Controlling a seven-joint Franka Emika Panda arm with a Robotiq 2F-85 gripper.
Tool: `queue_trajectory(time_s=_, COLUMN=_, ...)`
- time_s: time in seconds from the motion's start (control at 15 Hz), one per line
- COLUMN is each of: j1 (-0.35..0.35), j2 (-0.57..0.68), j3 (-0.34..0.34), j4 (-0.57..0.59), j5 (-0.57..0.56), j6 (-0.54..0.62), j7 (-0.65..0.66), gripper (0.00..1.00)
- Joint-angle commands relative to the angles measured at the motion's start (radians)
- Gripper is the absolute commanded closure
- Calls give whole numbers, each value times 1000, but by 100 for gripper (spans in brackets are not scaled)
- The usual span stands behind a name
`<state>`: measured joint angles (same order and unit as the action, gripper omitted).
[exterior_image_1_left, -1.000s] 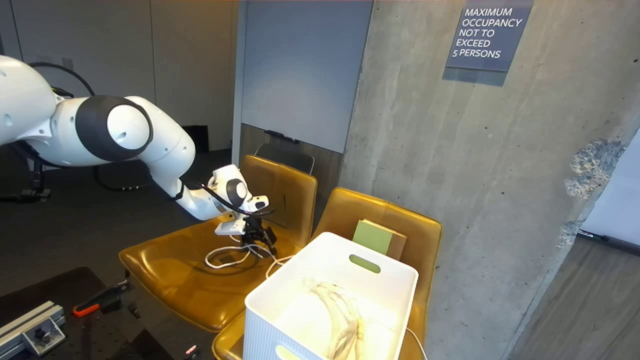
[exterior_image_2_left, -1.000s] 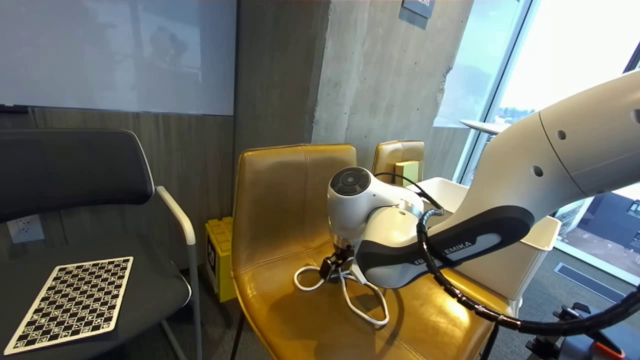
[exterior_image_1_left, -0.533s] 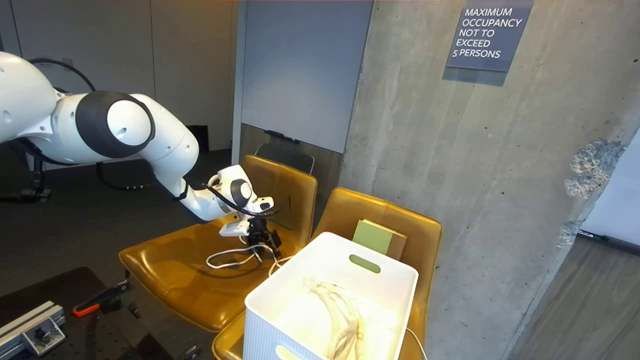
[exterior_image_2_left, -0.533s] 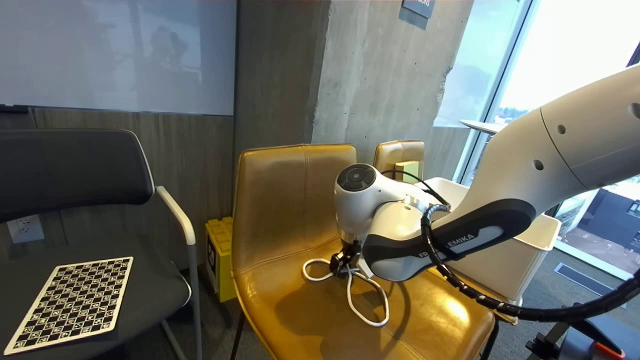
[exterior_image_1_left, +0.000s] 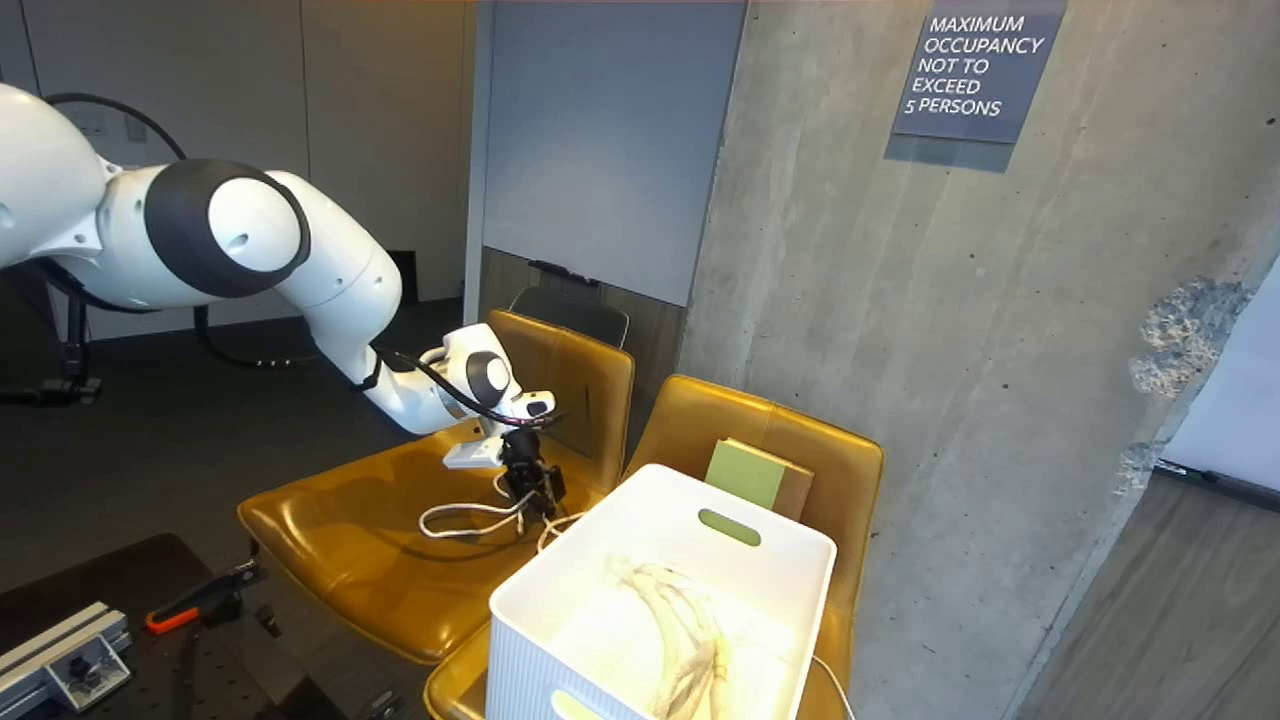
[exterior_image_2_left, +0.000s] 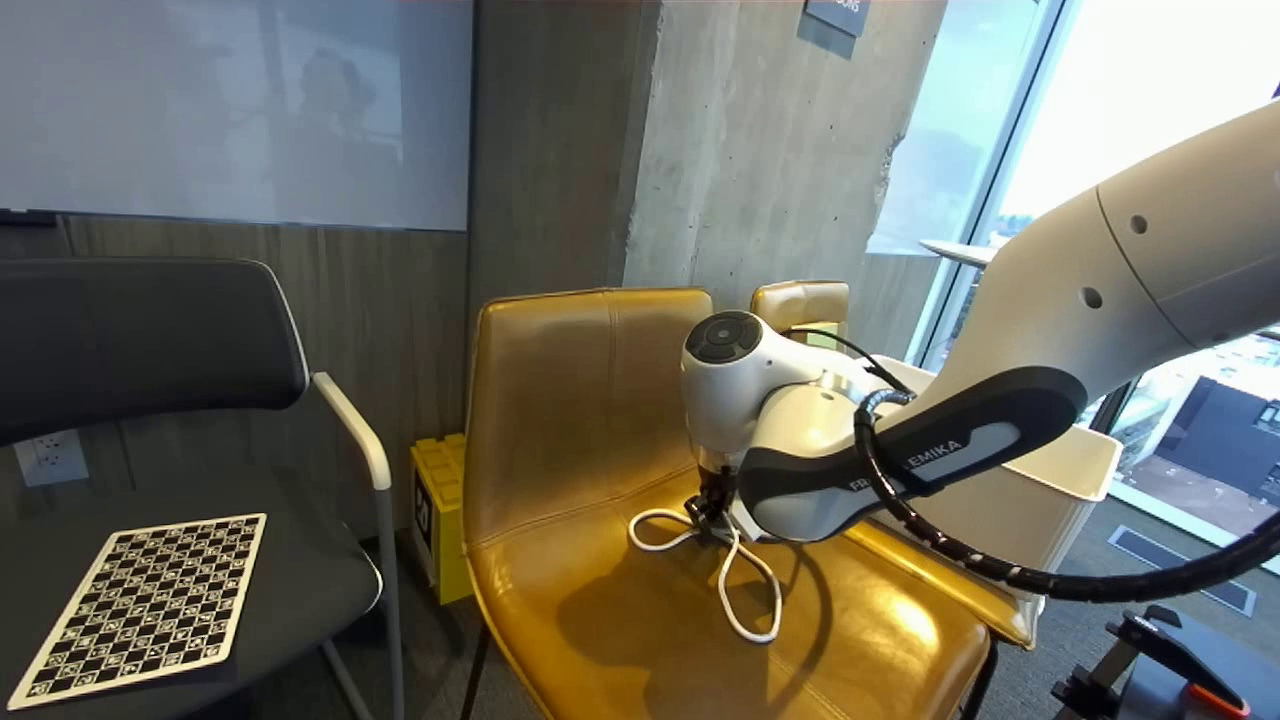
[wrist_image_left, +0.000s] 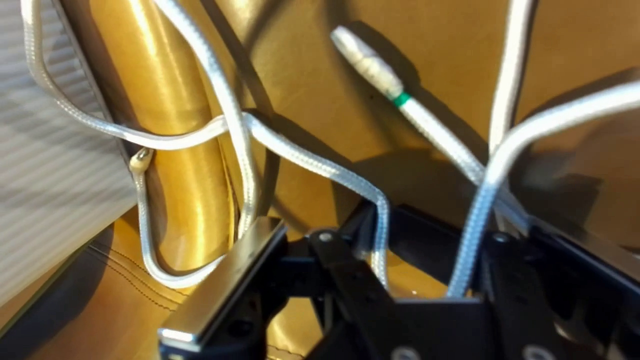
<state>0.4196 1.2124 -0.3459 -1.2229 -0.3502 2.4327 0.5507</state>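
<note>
A white braided cord (wrist_image_left: 320, 170) lies in loose loops on the tan leather chair seat (exterior_image_1_left: 350, 540). My gripper (wrist_image_left: 382, 220) points down just above that seat, its fingers drawn in on a strand of the cord. Another strand runs past on the near side and vanishes behind the palm's edge. A whitish cord end with a green band (wrist_image_left: 401, 99) rests on the leather beyond the jaws. In an exterior view, cord loops (exterior_image_2_left: 655, 547) spread to both sides of the gripper (exterior_image_2_left: 708, 520). The exact contact at the fingertips is partly hidden.
A white ridged bin (exterior_image_1_left: 540, 660) stands on the adjoining chair, with pale rope-like things (exterior_image_1_left: 680, 620) inside. A green book (exterior_image_1_left: 745, 475) leans behind it. Beside the tan chair are a yellow box (exterior_image_2_left: 440, 510) and a dark chair bearing a checkered board (exterior_image_2_left: 150, 600).
The gripper has shifted toward the bin and the forearm has risen a little. Cord loops have slid the same way along with it. The jaws look narrower than before.
</note>
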Motion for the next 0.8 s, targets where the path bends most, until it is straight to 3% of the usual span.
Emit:
queue_trajectory(time_s=0.0, j1=17, j2=-94, j3=9, j4=-118, j5=-5, j6=-32, j7=19, gripper=100)
queue_trajectory(time_s=0.47, j1=37, j2=-352, j3=31, j4=-311, j5=-6, j6=-71, j7=13, gripper=100)
queue_trajectory(time_s=0.73, j1=-11, j2=-494, j3=48, j4=-288, j5=-2, j6=-148, j7=2, gripper=100)
